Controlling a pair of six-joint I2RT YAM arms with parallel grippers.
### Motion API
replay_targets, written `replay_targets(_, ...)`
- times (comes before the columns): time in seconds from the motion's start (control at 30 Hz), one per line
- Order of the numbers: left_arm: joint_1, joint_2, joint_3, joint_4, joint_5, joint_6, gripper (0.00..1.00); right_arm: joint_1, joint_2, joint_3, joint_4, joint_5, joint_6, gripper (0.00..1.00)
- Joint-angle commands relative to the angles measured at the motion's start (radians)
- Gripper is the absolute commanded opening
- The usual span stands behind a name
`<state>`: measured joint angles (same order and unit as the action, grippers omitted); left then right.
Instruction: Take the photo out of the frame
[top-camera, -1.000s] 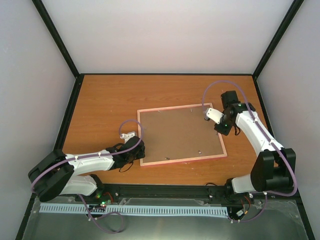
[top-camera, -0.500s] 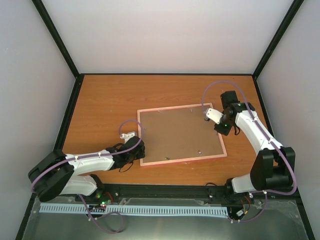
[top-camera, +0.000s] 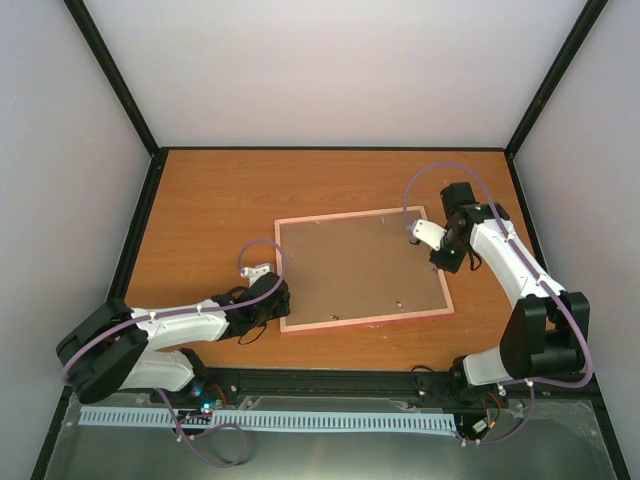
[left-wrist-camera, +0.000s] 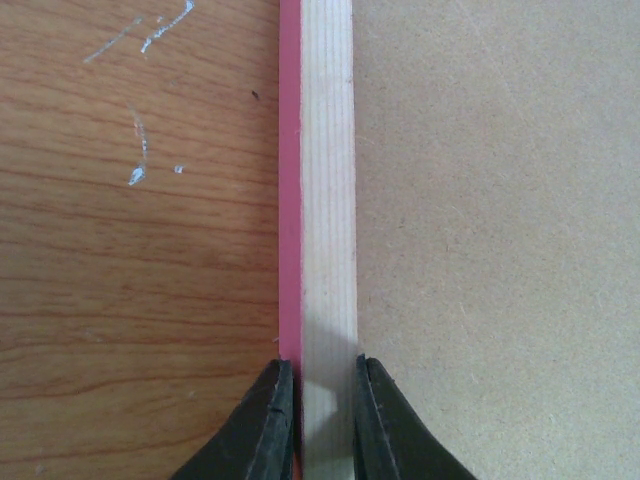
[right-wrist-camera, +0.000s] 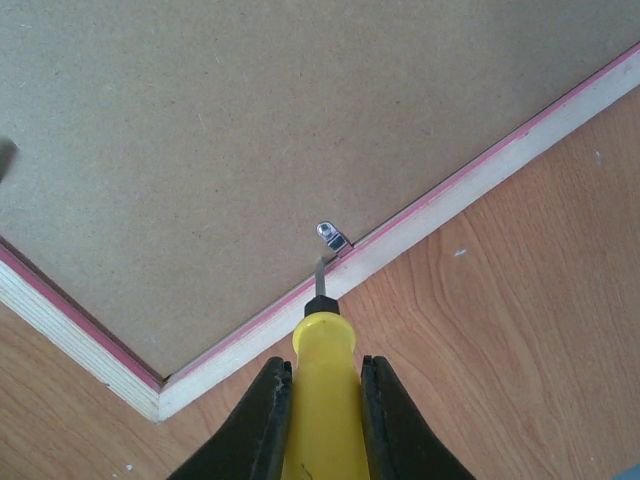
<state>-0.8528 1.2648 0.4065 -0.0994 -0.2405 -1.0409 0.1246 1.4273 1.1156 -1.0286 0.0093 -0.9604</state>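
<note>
The frame (top-camera: 350, 214) lies face down on the table, its thin pink border around a brown backing panel (top-camera: 355, 268). The photo is hidden under that panel. My left gripper (top-camera: 278, 300) is shut on the frame's left rail (left-wrist-camera: 327, 180) near the front corner, one finger on each side of it (left-wrist-camera: 325, 375). At the frame's right rail (right-wrist-camera: 480, 185), my right gripper (top-camera: 440, 250) is shut on a yellow-handled screwdriver (right-wrist-camera: 322, 345). The screwdriver's tip sits just below a small metal clip (right-wrist-camera: 333, 238) on the inner edge of the rail.
The wooden table (top-camera: 210, 210) is boxed in by pale walls and black corner posts (top-camera: 115, 85). White scuff marks (left-wrist-camera: 140, 150) show on the wood left of the frame. A second small clip (top-camera: 334, 318) sits on the frame's front rail.
The right wrist has shifted very slightly by the frame's right rail. The left arm and the frame have stayed where they were.
</note>
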Motion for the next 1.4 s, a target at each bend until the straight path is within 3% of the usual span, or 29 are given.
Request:
replay_targets(0.0,0.005,0.021,-0.023,-0.069,0.026,0.003,0.01,-0.008,0.01,-0.012,-0.028,0.033,-0.005,0.03)
replay_targets(0.47,0.006,0.024,-0.021,-0.069,0.025,0.003,0.01,-0.007,0.07,0.027,0.097,-0.034,0.022,0.03)
replay_targets(0.67,0.006,0.03,-0.017,-0.069,0.024,0.004,0.01,0.007,0.075,0.074,0.038,-0.124,0.035,0.03)
replay_targets(1.1,0.006,0.043,-0.008,-0.069,0.024,0.005,0.01,0.027,-0.053,0.141,-0.05,-0.127,0.06,0.03)
replay_targets(1.27,0.006,0.041,-0.011,-0.069,0.026,0.006,0.01,0.027,-0.074,0.146,0.014,-0.123,0.13,0.03)
replay_targets(1.37,0.006,0.037,-0.013,-0.069,0.026,0.006,0.01,0.027,-0.088,0.125,0.085,-0.234,0.253,0.03)
